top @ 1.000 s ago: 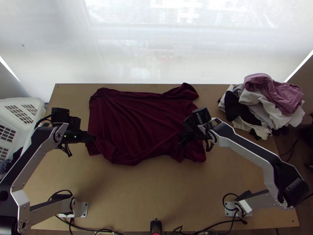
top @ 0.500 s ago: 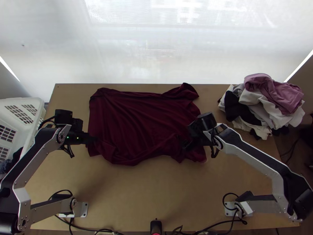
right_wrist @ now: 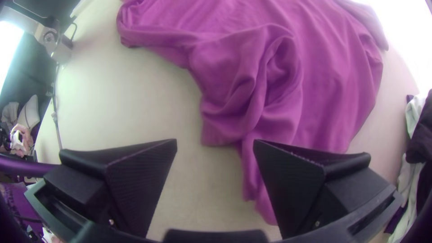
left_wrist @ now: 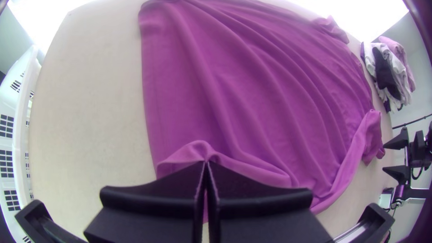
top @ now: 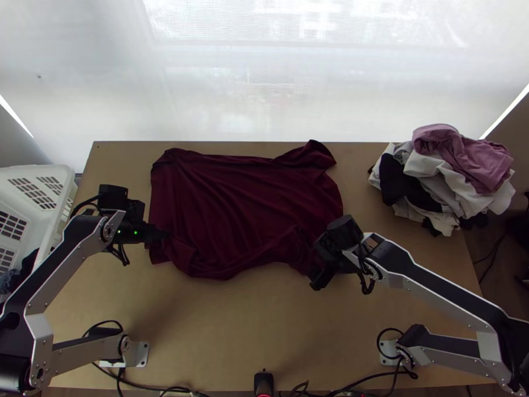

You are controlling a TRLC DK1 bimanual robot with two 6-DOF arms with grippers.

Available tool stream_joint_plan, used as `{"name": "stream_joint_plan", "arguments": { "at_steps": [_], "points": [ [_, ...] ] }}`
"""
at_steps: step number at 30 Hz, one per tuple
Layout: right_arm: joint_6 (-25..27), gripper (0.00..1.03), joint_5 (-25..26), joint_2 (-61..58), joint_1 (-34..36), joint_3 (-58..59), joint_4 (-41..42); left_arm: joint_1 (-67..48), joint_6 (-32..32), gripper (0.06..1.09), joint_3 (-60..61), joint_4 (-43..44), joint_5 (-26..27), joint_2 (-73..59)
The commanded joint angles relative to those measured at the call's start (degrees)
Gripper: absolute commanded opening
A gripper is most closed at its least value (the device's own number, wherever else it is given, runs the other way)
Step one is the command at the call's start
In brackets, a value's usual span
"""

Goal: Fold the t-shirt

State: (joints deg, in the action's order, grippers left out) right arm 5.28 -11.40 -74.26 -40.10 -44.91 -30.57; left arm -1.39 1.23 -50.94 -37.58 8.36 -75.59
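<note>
In the top view my left gripper is at the dark red t-shirt's left near corner, and my right gripper is over its right near edge. The shirt lies spread with wrinkles, its near edge bunched. In the left wrist view my left gripper is shut on a raised fold of the shirt. My right gripper stands open in the right wrist view, with a crumpled strip of the shirt beside and beneath one finger.
A pile of clothes lies at the table's far right corner. A white basket stands off the left edge. Bare wood stretches between the arm bases, with cables along the near edge.
My right gripper has moved down the picture toward the table's near side, baring the shirt's right part. My left gripper has shifted slightly right at the shirt's corner.
</note>
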Motion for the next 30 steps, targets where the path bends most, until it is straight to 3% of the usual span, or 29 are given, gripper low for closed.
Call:
{"name": "stream_joint_plan", "arguments": {
  "at_steps": [1, 11, 14, 18, 24, 30],
  "points": [
    [-2.38, 0.72, 0.06, -1.77, -2.44, 5.44, 3.94, -0.02, 0.08, 0.09, 0.31, 0.14, -0.01, -0.08],
    [-5.01, 0.72, 0.59, -8.18, -2.27, 5.35, 12.11, -0.11, -0.18, 0.09, 0.58, 0.76, -0.01, -0.52],
    [-5.89, 0.58, 0.85, -8.45, -2.27, 4.04, 13.87, -0.02, -0.18, 0.09, 0.66, 0.76, -0.01, -0.52],
    [-5.98, 0.52, 1.38, -8.89, -2.35, 2.89, 14.04, 0.51, 0.08, 0.09, 1.02, 0.76, -0.01, -0.52],
    [-4.93, 0.05, 2.35, -8.89, -2.27, 2.28, 17.21, 0.6, 0.26, 0.09, 1.1, 0.76, -0.01, -0.52],
    [-5.1, 0.03, 2.79, -7.57, -2.18, 1.31, 16.5, 0.77, 0.44, 0.09, 1.1, 0.76, -0.01, -0.43]
  ]
}}
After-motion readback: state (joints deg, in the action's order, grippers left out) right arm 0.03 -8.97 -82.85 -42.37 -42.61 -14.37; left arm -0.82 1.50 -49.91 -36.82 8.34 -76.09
